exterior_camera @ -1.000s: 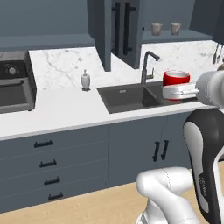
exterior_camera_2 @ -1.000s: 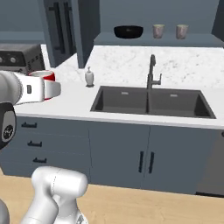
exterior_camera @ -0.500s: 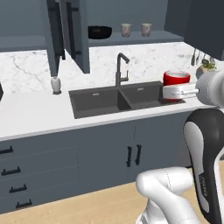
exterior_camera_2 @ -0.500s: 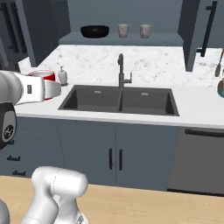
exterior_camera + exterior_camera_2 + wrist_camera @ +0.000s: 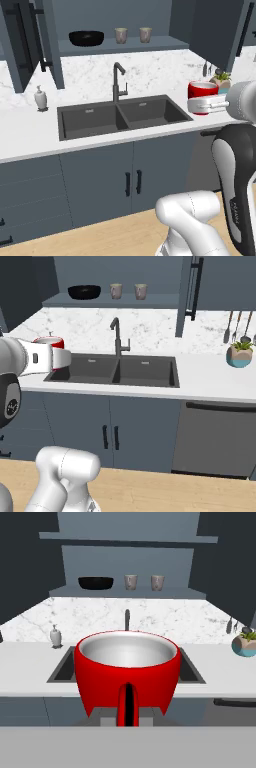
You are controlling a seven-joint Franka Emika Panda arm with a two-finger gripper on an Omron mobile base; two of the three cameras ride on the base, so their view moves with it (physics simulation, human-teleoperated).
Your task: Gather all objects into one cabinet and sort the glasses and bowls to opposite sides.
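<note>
My gripper (image 5: pixel 204 105) is shut on the small red cup (image 5: pixel 202 90), holding it upright above the counter's front edge, right of the sink. From the other side, the red cup (image 5: pixel 50 342) sits on the gripper (image 5: pixel 59 358). Close up, the red cup (image 5: pixel 127 667) has a pale inside and hides the fingertips. In the open slate-blue cabinet (image 5: pixel 155 46) the black bowl (image 5: pixel 86 37) rests at the left of the shelf, with two tan cups (image 5: pixel 121 35) (image 5: pixel 145 34) to its right. The bowl (image 5: pixel 95 582) and cups (image 5: pixel 130 582) (image 5: pixel 157 582) lie straight ahead.
A double sink (image 5: pixel 122 115) with a dark faucet (image 5: pixel 118 82) lies below the cabinet. A white soap dispenser (image 5: pixel 41 98) stands to its left. A teal plant pot (image 5: pixel 240 355) and hanging utensils (image 5: pixel 237 326) are at the right. Open cabinet doors (image 5: pixel 47 40) (image 5: pixel 220 30) flank the shelf.
The base has driven right along the counter, so the sink and cabinet have slid left in both base views. The gripper keeps the red cup in the same hold.
</note>
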